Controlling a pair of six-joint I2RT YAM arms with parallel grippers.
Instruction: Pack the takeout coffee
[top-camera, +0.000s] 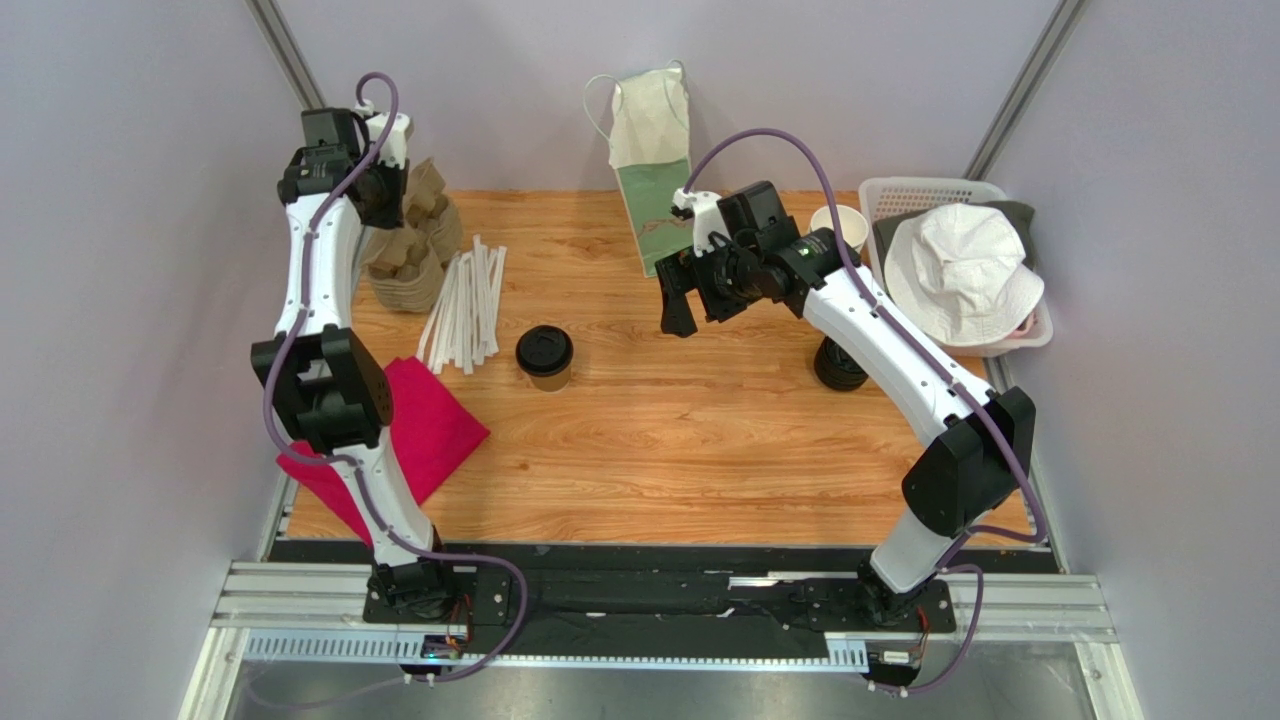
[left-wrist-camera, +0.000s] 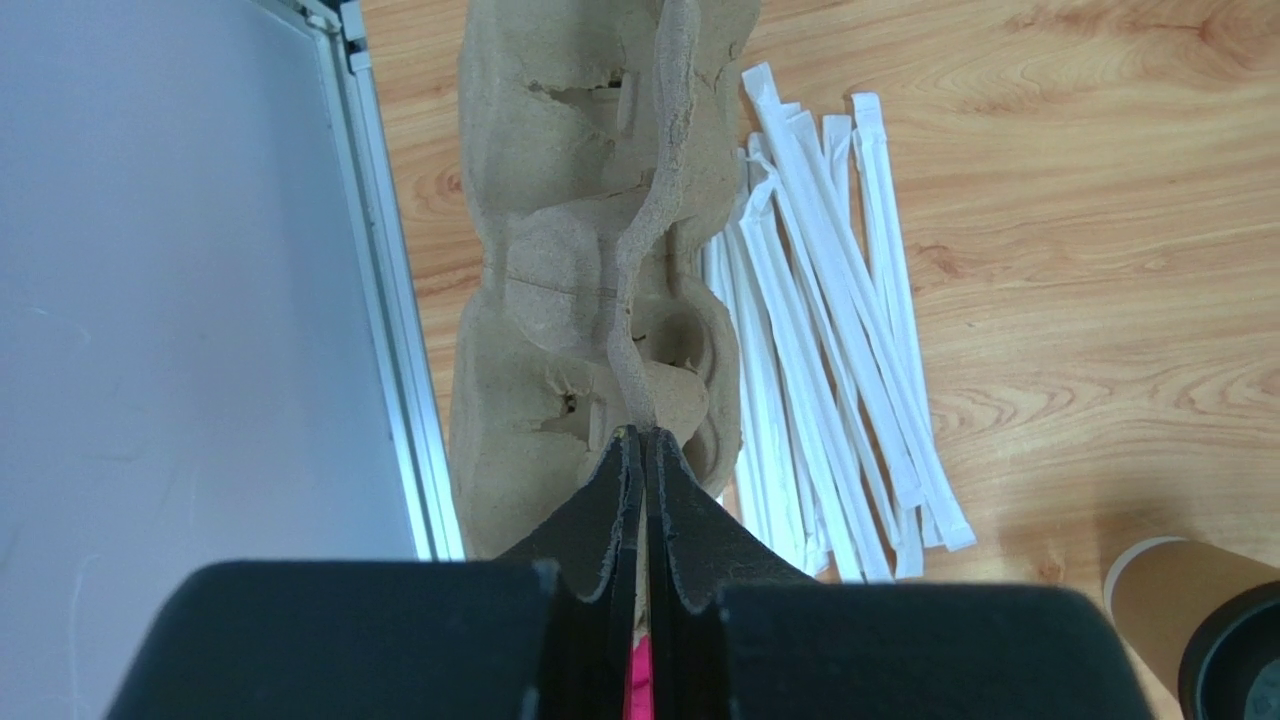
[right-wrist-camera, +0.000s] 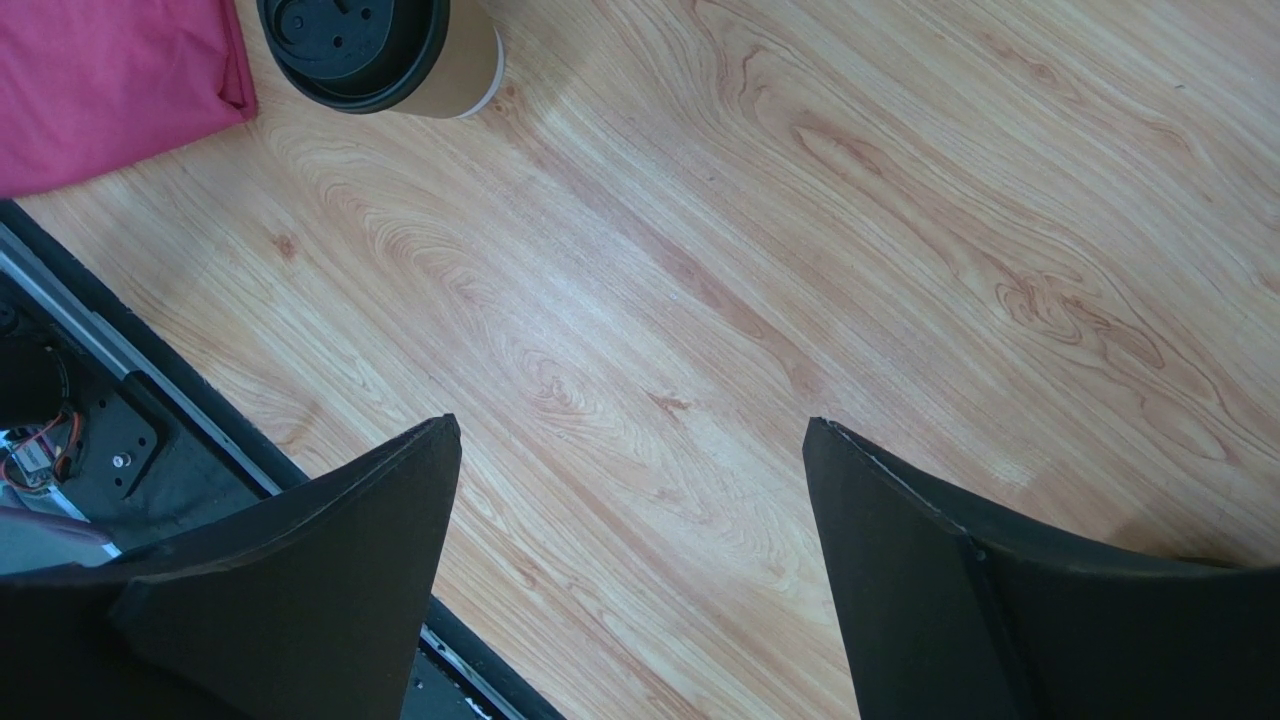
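The takeout coffee (top-camera: 544, 356), a kraft-brown cup with a black lid, stands upright left of the table's middle. It also shows in the right wrist view (right-wrist-camera: 383, 53) and at the corner of the left wrist view (left-wrist-camera: 1202, 630). My left gripper (top-camera: 391, 188) is at the far left, shut on the thin edge of a brown pulp cup carrier (left-wrist-camera: 646, 270), fingertips (left-wrist-camera: 643, 435) pinching it above the stacked carriers (top-camera: 413, 255). My right gripper (top-camera: 684, 308) is open and empty over bare wood (right-wrist-camera: 631, 423), to the right of the coffee.
White wrapped straws (top-camera: 466, 308) lie between the carriers and the coffee. A pink cloth (top-camera: 421, 428) lies at the near left. A green-and-white paper bag (top-camera: 654, 165) stands at the back. A white basket (top-camera: 932, 195) holds a white hat (top-camera: 962, 270); black lids (top-camera: 842, 365) are stacked near it.
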